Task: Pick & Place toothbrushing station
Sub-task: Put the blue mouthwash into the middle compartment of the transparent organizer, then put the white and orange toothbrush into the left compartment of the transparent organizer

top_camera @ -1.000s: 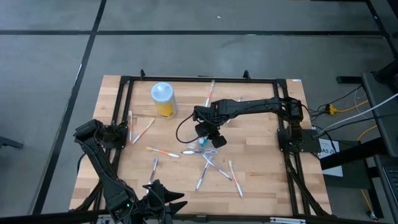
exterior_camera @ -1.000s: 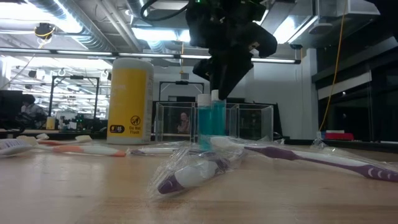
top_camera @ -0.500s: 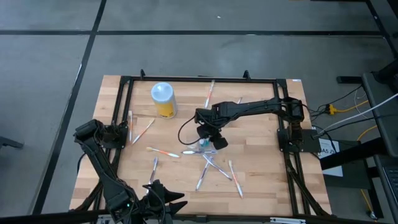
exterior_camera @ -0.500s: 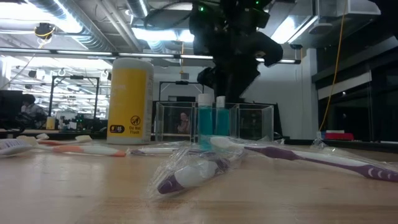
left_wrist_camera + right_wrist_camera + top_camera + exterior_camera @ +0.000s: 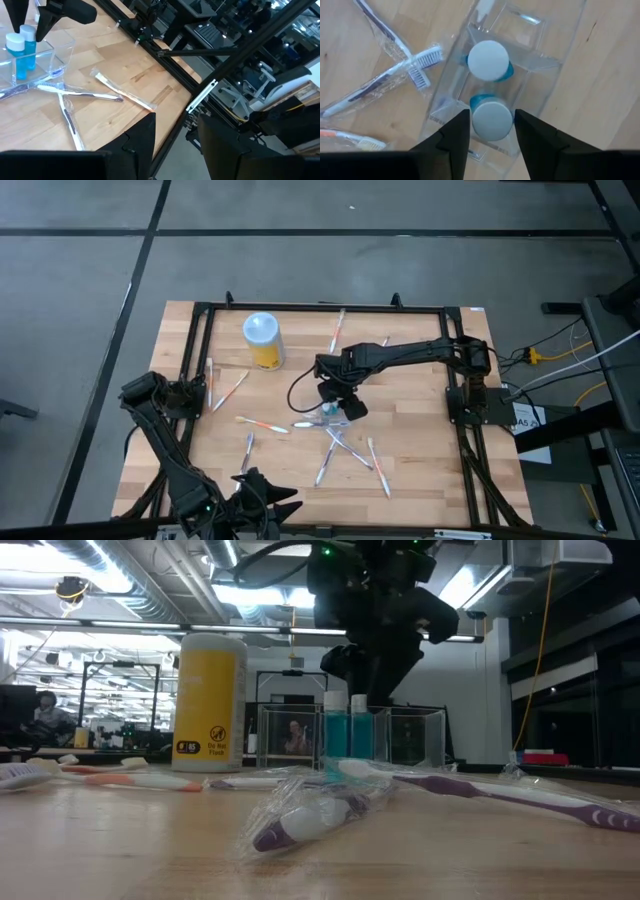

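A clear compartmented holder [image 5: 328,416] stands near the table's middle; it also shows in the low view [image 5: 412,735] and the right wrist view [image 5: 542,65]. Two blue bottles with round white caps stand in it side by side [image 5: 489,60] [image 5: 335,730]. My right gripper [image 5: 491,114] is above the holder [image 5: 338,402], part open at the second bottle [image 5: 360,732]. Several slim toothbrushes lie flat around it, some wrapped [image 5: 262,425] [image 5: 345,448] [image 5: 310,815]. My left gripper [image 5: 268,502] is open and empty at the near edge [image 5: 175,142]. My right gripper has let go of the second bottle's round white cap [image 5: 476,122], its two fingers [image 5: 455,135] still near it, one on each side. The fingers come from above, pointing down. The bottle stands upright in the holder's compartment, next to the other bottle.
A yellow canister with a pale lid [image 5: 263,340] stands at the far left [image 5: 208,700]. More toothbrushes lie at the left [image 5: 230,390] and far side [image 5: 337,330]. A black frame [image 5: 320,307] runs around the wooden table.
My right gripper has lowered the second blue bottle level with the first in the holder and drifted slightly toward the table's right edge. The holder and both bottles have slid a little to the right with it.
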Controlling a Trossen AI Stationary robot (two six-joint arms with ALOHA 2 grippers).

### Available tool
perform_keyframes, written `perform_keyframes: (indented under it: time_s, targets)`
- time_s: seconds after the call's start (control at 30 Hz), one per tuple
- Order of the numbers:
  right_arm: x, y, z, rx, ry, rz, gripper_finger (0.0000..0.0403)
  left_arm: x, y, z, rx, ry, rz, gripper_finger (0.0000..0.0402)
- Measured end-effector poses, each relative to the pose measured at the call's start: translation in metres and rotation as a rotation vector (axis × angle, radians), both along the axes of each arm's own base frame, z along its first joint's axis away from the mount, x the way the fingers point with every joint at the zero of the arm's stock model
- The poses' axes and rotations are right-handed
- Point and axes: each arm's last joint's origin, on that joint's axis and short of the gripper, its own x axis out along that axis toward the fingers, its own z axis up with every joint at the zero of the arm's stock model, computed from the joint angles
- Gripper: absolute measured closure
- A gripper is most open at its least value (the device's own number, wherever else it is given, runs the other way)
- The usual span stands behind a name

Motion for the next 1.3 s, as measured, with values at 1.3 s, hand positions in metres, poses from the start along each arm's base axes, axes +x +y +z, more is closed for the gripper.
perform_keyframes:
  time_s: [1.3]
  targets:
    - [0.004,-0.011,0.021,0.007,-0.03,-0.056,0.0246,0.0,0.002,-0.002,0.017,0.031,-0.011,0.0258]
